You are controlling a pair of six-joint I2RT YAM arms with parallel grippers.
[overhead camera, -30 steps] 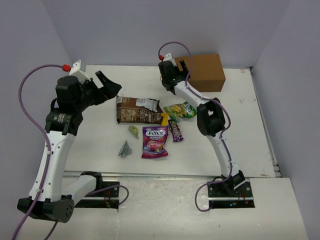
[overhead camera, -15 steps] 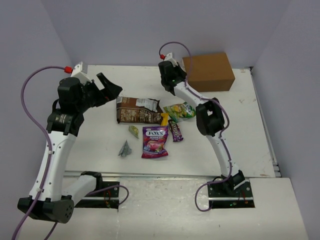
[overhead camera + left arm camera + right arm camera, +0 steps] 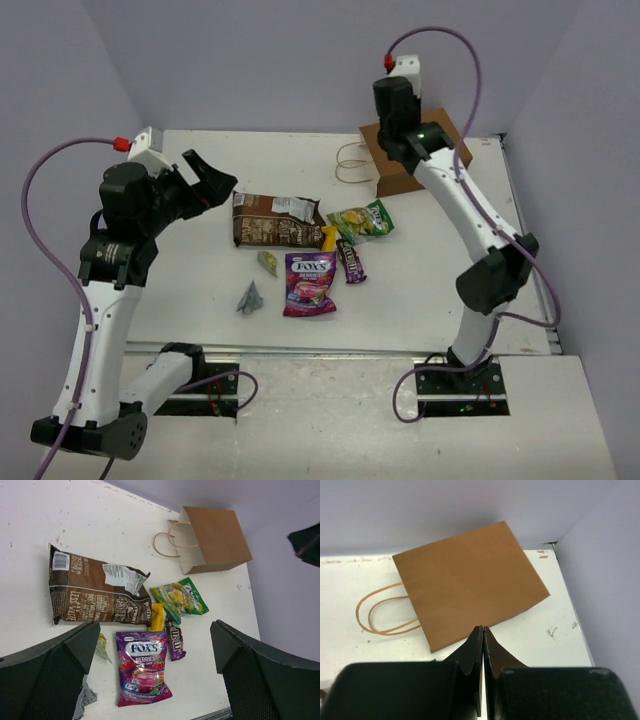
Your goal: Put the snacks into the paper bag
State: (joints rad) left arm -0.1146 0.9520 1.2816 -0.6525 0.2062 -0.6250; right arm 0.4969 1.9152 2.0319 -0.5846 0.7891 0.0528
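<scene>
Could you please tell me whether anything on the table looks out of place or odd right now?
The paper bag lies flat on its side at the far side of the table. Its mouth faces sideways rather than up, and its handles sprawl on the surface, so nothing can drop in. The long brown wrapper also looks creased at one end.

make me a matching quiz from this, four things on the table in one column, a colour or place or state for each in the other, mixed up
Things
1. paper bag
2. Fox's pouch
3. green bag
4. brown wrapper

Descriptions
a. purple
b. lying flat, handles out to the left
c. largest packet, white label on it
d. just right of the yellow bar

Pairs: 1-b, 2-a, 3-d, 4-c
</scene>
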